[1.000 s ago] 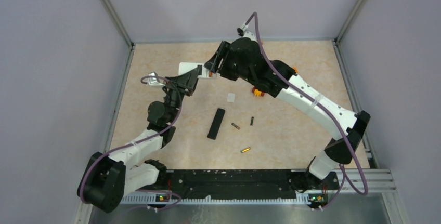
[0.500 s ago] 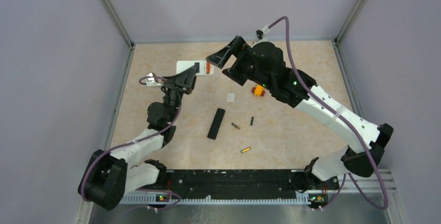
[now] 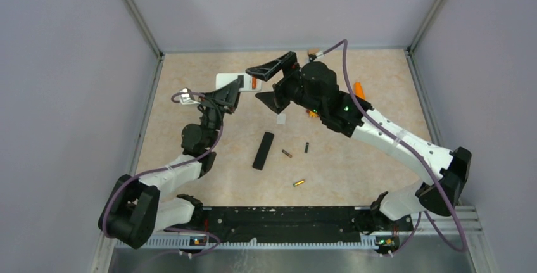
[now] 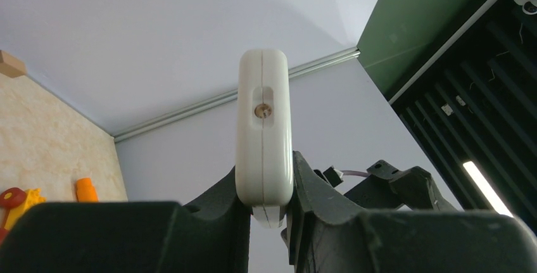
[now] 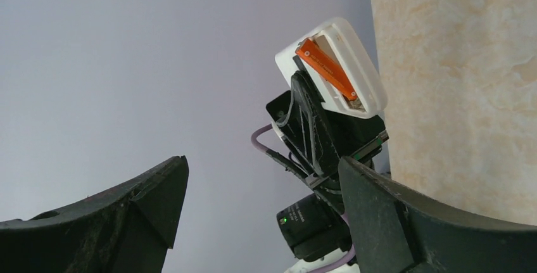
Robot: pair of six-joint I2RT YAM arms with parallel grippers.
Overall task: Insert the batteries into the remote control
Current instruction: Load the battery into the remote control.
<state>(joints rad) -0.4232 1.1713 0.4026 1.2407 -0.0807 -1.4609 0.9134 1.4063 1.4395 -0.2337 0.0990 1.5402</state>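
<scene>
My left gripper (image 3: 233,93) (image 4: 264,204) is shut on the white remote control (image 3: 225,82) (image 4: 264,127) and holds it up off the table. In the right wrist view the remote control (image 5: 361,70) shows its open bay with an orange battery (image 5: 325,68) lying in it. My right gripper (image 3: 254,83) (image 5: 263,178) stands wide open just right of the remote, nothing between its fingers. Two small batteries lie on the table, one dark and gold (image 3: 287,154), one gold (image 3: 299,183).
A slim black bar (image 3: 263,151) lies mid-table, with a short black stick (image 3: 306,147) and a small white square (image 3: 281,119) near it. An orange toy (image 3: 313,112) and an orange cone (image 3: 359,88) sit behind the right arm. Grey walls close in the table.
My right gripper opened wide and turned beside the remote; the orange battery now shows in the bay. The left gripper held still.
</scene>
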